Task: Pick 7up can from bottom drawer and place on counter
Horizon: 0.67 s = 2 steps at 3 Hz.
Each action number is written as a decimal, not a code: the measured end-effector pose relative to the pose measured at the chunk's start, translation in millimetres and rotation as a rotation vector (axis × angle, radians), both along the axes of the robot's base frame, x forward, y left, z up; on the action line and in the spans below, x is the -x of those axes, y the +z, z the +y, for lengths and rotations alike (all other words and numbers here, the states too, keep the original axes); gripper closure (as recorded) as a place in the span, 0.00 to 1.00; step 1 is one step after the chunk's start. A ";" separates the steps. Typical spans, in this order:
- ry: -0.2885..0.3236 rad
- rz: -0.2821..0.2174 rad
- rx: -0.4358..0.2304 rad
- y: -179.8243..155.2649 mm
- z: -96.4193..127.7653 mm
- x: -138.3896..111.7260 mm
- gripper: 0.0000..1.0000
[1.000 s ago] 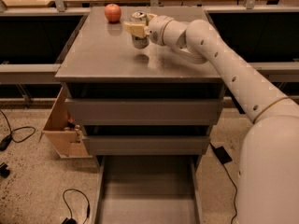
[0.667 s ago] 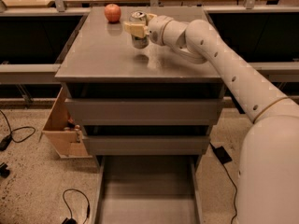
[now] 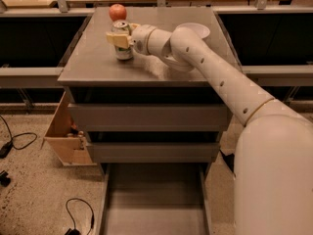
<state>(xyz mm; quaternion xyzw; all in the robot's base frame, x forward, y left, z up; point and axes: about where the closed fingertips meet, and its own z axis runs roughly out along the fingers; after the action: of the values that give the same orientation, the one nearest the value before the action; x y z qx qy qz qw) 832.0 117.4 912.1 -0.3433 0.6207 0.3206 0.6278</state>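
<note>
The 7up can (image 3: 122,42), silver with a pale label, is upright at the left of the grey counter (image 3: 93,65), its base at or just above the surface. My gripper (image 3: 120,39) is shut on it, with pale yellow fingers (image 3: 113,39) clasping its sides, and the white arm reaches in from the right. The bottom drawer (image 3: 154,199) is pulled out below, with a bare grey floor.
A red apple (image 3: 117,11) sits on the counter just behind the can. A white bowl (image 3: 196,30) stands at the back right, partly behind my arm. A light brown box stands open on the floor at the cabinet's left. Cables (image 3: 19,141) lie on the floor.
My gripper has carried the can to the left and a little toward the front of the counter, lower than before. The apple and bowl have not moved.
</note>
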 end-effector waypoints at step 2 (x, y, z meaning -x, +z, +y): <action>0.004 0.001 -0.001 -0.5 3.1 0.5 0.59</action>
<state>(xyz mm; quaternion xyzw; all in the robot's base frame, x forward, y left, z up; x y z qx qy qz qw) 831.5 120.6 911.5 -0.3441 0.6202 0.3224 0.6269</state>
